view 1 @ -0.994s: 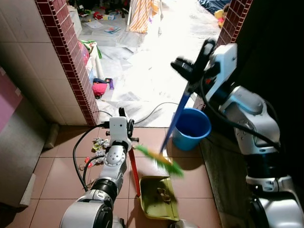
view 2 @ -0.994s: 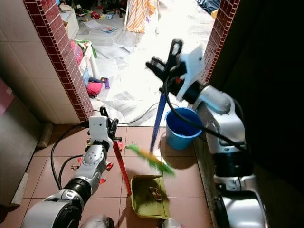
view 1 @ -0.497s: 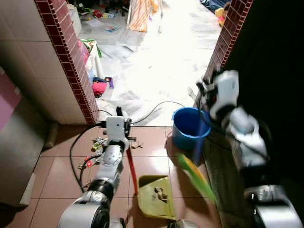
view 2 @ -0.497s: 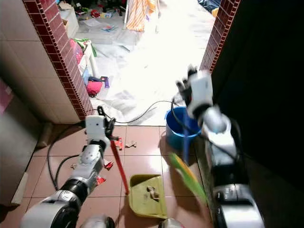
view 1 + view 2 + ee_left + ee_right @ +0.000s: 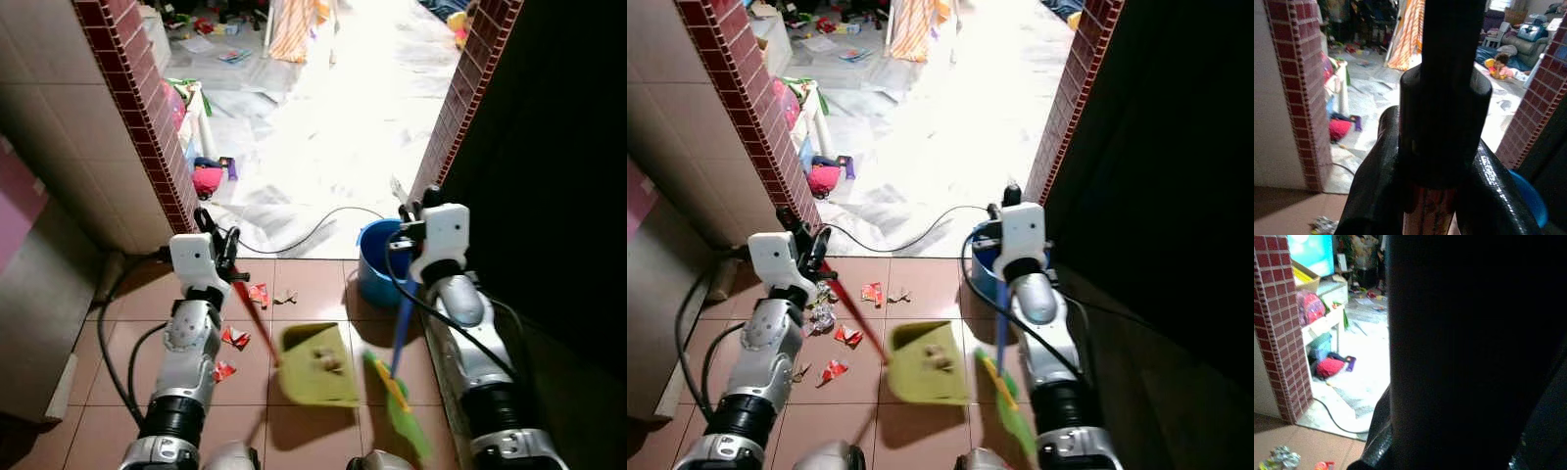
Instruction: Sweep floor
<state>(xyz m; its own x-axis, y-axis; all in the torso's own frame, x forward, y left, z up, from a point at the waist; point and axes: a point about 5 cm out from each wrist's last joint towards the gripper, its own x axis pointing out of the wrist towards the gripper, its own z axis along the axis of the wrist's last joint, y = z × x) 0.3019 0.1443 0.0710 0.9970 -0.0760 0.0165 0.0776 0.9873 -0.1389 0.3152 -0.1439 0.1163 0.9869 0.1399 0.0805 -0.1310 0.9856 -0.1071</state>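
Observation:
My left gripper (image 5: 215, 235) is shut on the red handle (image 5: 257, 328) of a yellow-green dustpan (image 5: 315, 364). The dustpan is tilted above the brown tiles with a few scraps in it. In the left wrist view the black fingers (image 5: 1378, 186) clamp the handle's black cap (image 5: 1442, 107). My right gripper (image 5: 412, 213) is shut on the blue handle (image 5: 403, 328) of a broom. Its green head (image 5: 402, 411) hangs low beside the dustpan. Red and grey litter (image 5: 237, 336) lies on the tiles near my left arm.
A blue bucket (image 5: 375, 260) stands by the right brick pillar (image 5: 462, 93). A black cable (image 5: 312, 222) crosses the doorway; the left brick pillar (image 5: 145, 108) and a grey cabinet (image 5: 39, 304) close the left side. A person (image 5: 1501, 67) sits far off in the bright room.
My right arm has come down and the broom has swung from high over the tiles to low by the bucket. My left arm has shifted left and the dustpan now stands tilted.

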